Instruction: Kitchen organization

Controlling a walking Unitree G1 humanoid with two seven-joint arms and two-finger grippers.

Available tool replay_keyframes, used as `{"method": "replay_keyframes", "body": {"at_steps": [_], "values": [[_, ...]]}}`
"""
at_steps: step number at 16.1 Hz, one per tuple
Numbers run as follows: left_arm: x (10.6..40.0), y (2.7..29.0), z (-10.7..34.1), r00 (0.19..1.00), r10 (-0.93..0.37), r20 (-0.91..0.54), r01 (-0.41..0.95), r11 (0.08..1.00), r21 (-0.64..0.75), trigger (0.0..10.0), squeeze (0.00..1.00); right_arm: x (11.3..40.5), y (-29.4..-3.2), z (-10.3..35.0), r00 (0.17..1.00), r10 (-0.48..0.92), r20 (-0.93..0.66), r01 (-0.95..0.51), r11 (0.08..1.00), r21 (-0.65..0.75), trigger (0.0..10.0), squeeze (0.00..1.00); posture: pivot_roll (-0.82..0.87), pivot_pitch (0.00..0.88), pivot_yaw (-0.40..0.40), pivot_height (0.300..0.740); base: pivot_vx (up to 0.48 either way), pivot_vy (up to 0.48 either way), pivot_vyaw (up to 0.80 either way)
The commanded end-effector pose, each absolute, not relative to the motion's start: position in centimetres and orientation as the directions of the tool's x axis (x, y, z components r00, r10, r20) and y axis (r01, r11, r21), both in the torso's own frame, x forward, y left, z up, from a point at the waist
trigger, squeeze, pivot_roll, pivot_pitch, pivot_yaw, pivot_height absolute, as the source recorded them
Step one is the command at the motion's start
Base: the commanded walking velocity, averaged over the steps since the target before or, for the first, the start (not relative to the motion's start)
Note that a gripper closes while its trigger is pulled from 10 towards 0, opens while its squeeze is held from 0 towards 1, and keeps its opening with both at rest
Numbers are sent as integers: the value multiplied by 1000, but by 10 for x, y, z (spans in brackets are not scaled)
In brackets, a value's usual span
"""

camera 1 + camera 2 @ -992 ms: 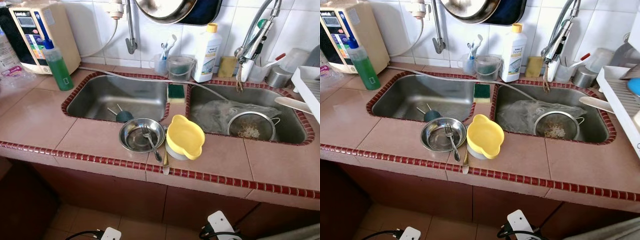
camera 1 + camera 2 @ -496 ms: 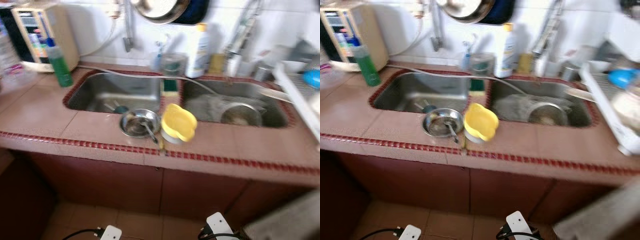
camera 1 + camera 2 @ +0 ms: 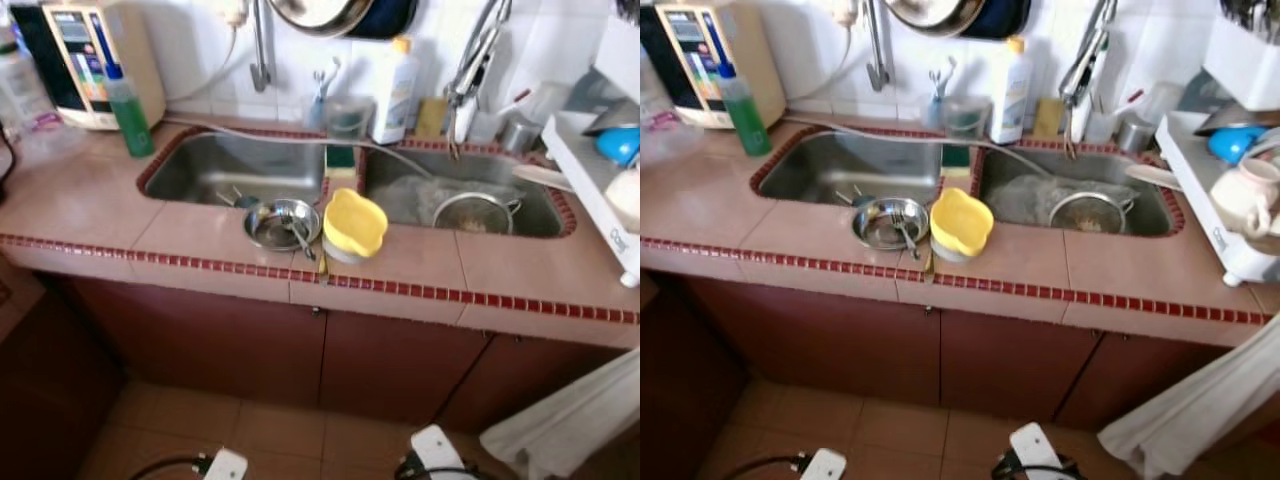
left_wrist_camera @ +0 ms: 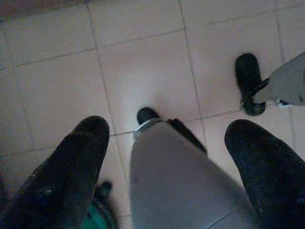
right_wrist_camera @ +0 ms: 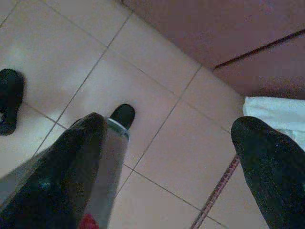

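At the centre of the frame, on the tiled tabletop (image 3: 90, 205) before the double sink (image 3: 240, 165), a steel bowl (image 3: 281, 223) holding a fork (image 3: 298, 236) sat touching a yellow jug (image 3: 353, 224), while the left claw (image 4: 164, 157) and right claw (image 5: 171, 157) hung spread wide over the floor.

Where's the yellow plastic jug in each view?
Left eye view: yellow plastic jug on the counter's front strip, between the two sinks, beside the steel bowl with a fork.
Right eye view: same spot, slightly left of picture centre.
Left wrist view: floor tiles, no jug.
Right wrist view: floor tiles and cabinet base, no jug.
Shared landmark: green soap bottle, also.
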State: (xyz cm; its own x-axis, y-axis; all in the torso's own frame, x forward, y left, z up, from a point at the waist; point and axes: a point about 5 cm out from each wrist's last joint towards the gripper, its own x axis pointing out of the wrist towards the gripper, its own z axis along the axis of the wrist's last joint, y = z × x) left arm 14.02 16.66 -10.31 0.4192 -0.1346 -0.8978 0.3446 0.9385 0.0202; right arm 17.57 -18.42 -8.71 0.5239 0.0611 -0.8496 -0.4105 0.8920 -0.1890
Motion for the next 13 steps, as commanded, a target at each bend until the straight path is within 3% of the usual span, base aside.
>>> {"method": "replay_keyframes", "body": {"at_steps": [1, 13], "values": [[139, 167, -104, 410, -133, -902, 352, 936, 22, 10000, 0, 175, -189, -87, 525, 63, -849, -416, 889, -190, 10000, 0, -113, 0, 11, 740, 0, 0, 0], [133, 164, -106, 401, -112, -909, 466, 880, 97, 10000, 0, 152, -172, -98, 493, 61, -868, -425, 887, -179, 10000, 0, -114, 0, 16, 740, 0, 0, 0]]}}
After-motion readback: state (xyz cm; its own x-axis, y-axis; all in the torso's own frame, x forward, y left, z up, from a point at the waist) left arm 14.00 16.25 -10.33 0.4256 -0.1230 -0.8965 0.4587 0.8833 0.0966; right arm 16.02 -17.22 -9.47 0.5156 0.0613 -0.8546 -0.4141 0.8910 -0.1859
